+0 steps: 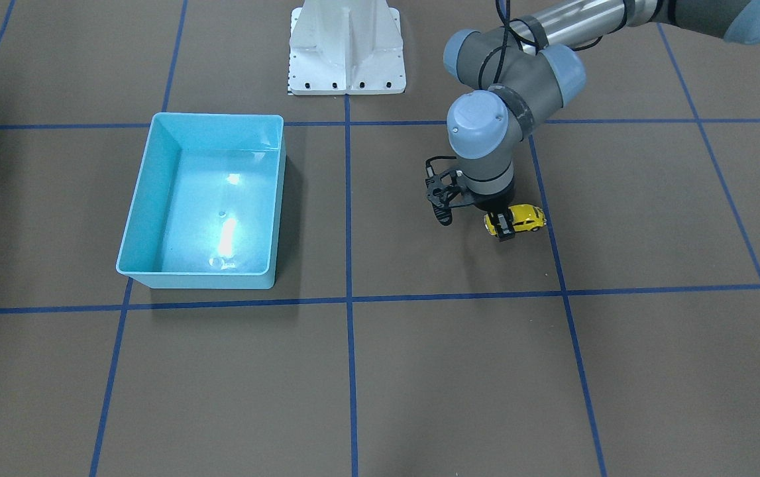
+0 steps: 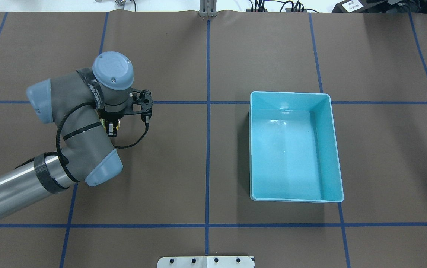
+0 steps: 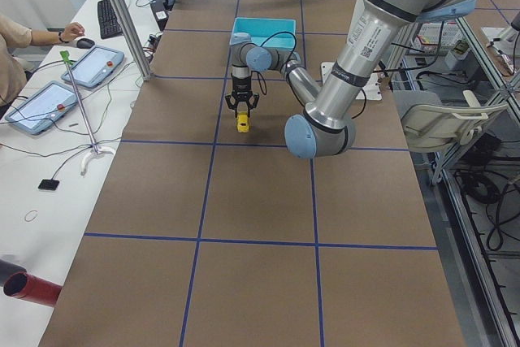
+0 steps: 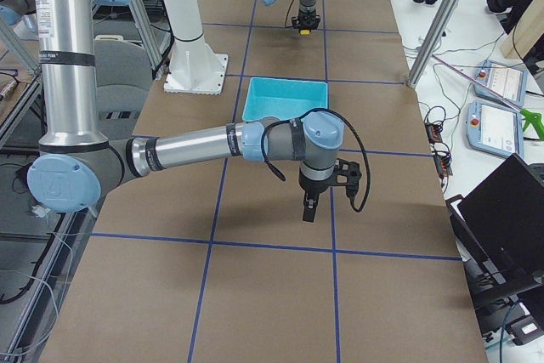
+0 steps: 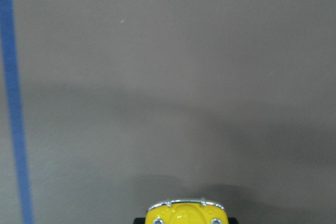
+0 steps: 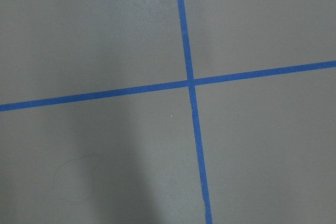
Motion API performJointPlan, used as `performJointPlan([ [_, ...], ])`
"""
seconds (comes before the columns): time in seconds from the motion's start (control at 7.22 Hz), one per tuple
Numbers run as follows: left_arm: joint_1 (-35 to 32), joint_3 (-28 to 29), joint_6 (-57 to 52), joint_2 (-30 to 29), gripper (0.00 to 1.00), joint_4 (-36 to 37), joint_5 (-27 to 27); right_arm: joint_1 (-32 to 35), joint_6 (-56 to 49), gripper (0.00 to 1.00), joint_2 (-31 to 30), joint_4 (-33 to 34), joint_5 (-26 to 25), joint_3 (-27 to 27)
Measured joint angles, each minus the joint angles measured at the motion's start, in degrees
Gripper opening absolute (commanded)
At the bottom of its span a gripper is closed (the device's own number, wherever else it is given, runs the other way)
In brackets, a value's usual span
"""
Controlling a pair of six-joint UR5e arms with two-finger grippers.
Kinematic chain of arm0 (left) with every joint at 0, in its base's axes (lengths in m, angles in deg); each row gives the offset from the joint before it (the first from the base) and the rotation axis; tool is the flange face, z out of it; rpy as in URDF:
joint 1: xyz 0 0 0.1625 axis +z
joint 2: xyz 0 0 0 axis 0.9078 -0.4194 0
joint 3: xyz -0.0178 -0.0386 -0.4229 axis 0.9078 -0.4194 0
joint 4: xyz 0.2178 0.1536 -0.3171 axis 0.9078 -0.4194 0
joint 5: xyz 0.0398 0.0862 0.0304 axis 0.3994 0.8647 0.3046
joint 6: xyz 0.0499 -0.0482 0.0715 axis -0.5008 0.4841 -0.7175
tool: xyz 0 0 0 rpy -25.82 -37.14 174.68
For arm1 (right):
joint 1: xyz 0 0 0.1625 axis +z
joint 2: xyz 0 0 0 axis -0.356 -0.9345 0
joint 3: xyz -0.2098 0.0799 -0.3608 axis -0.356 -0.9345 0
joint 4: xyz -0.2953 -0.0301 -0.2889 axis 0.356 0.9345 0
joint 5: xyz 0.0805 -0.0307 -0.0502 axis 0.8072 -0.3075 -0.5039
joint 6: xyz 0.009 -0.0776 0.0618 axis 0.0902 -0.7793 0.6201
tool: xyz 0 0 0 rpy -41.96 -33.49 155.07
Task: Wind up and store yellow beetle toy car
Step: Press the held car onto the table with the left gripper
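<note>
Brown paper covers the table [image 1: 419,384] and is marked into large squares by blue tape lines [image 1: 348,371]. In the front-facing view the left arm is seen entering from 1 o'clock, with its wrist turned down at a slight tilt. The left gripper [image 1: 504,226] is pinched across the body of the yellow toy car [image 1: 529,216], one black finger showing over the car's near flank. The car is held level, lying along the 9-to-3 line just beside a blue tape line. Its wheels are off the paper; it appears to be lifted a few centimetres above the surface. In the left wrist view only the car's chrome-trimmed yellow end is caught at the 6 o'clock edge.

A light blue bin [image 1: 133,218] is placed well apart from the car, at 9 o'clock from it in the front-facing view, upright and open-topped. A white base plate [image 1: 346,46] is seen at 12 o'clock.

The right gripper [image 4: 309,208] is shown only in the exterior right view, pointed down over bare paper near a tape crossing; whether its jaws are spread or pressed together cannot be told.
</note>
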Motion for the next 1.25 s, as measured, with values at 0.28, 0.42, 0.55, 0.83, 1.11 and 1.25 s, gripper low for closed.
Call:
performJointPlan([
  [0.28,-2.0,-0.2,-4.8,1.0,0.00,-2.7,-1.8,0.0,0.0,1.00,0.0,0.0,0.0,0.2],
  [0.42,-2.3,-0.4,-5.3,1.3,0.00,-3.7,-3.2,0.0,0.0,1.00,-0.1,0.0,0.0,0.2],
  [0.55,-2.5,-0.4,-5.5,1.6,0.00,-4.1,-5.5,0.0,0.0,1.00,-0.1,0.0,0.0,0.3],
  [0.83,-2.7,-0.5,-5.6,2.8,0.00,-5.8,-9.5,0.0,0.0,1.00,-0.1,0.0,0.0,0.3],
  [1.11,-2.7,-0.6,-5.7,3.7,0.00,-8.7,-10.3,0.0,0.0,1.00,0.2,0.0,0.0,0.0],
  [1.25,-2.7,-0.7,-6.2,4.2,0.00,-9.6,-10.3,0.0,0.0,1.00,0.6,0.0,0.0,-0.2],
])
